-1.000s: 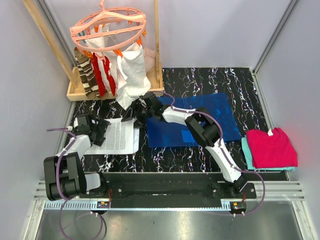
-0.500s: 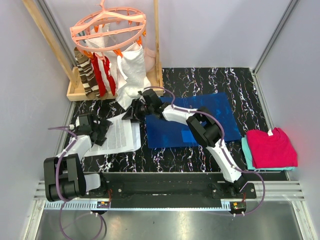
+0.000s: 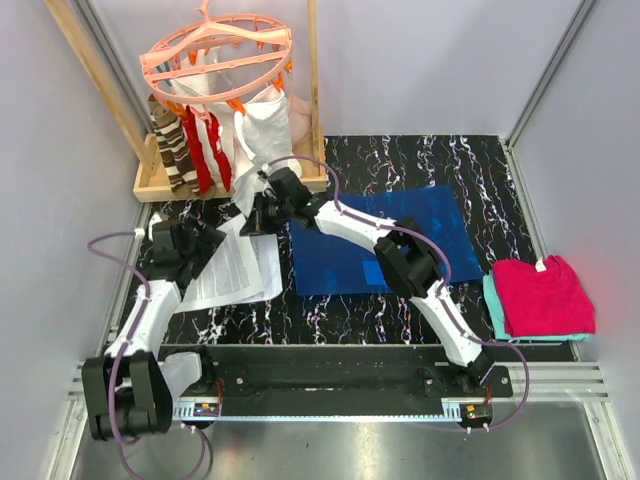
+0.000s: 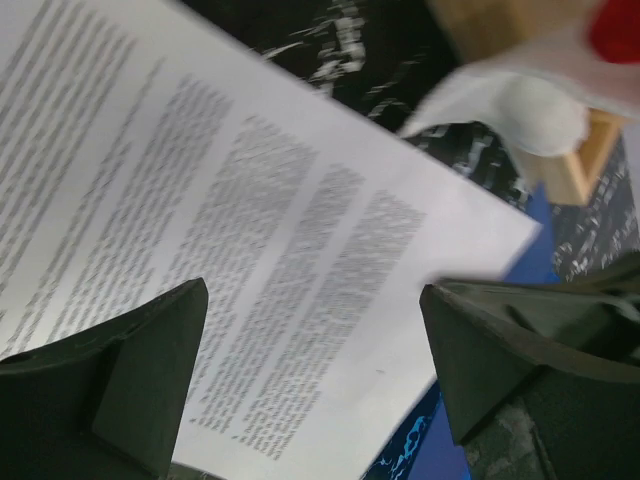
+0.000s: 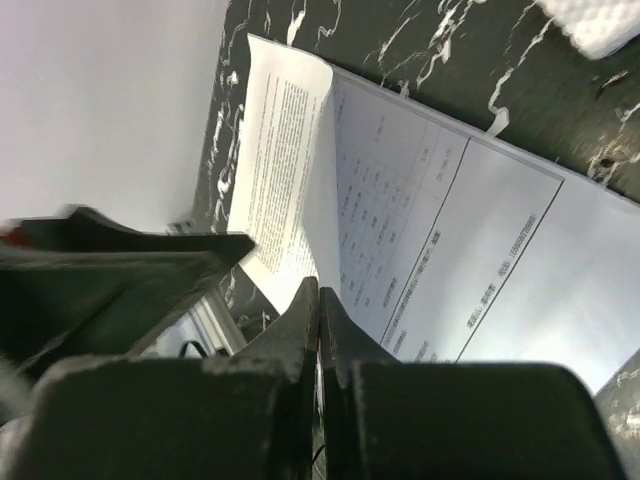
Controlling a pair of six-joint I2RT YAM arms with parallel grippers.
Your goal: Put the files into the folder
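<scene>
The files (image 3: 235,268), white sheets of dense black print, lie on the dark marbled table left of the flat blue folder (image 3: 400,235). My right gripper (image 3: 258,215) is at their far right corner. In the right wrist view the right gripper (image 5: 319,285) is shut on the edge of the top sheet (image 5: 285,150), which curls up off a sheet with a printed table (image 5: 470,260). My left gripper (image 3: 195,250) hovers at the files' left edge. In the left wrist view the left gripper (image 4: 315,300) is open above the files (image 4: 250,200), with the folder (image 4: 440,452) showing past their corner.
A wooden rack (image 3: 160,185) at the back left holds a pink clip hanger (image 3: 215,50) with striped, red and white cloths, and a white cloth bag (image 3: 262,150) hangs close behind my right gripper. A folded magenta cloth (image 3: 545,295) lies on a teal one at the right edge.
My right gripper went from open to shut and moved left and back at the files' far corner, lifting the top sheet there. My left arm stretched out further and the files turned slightly.
</scene>
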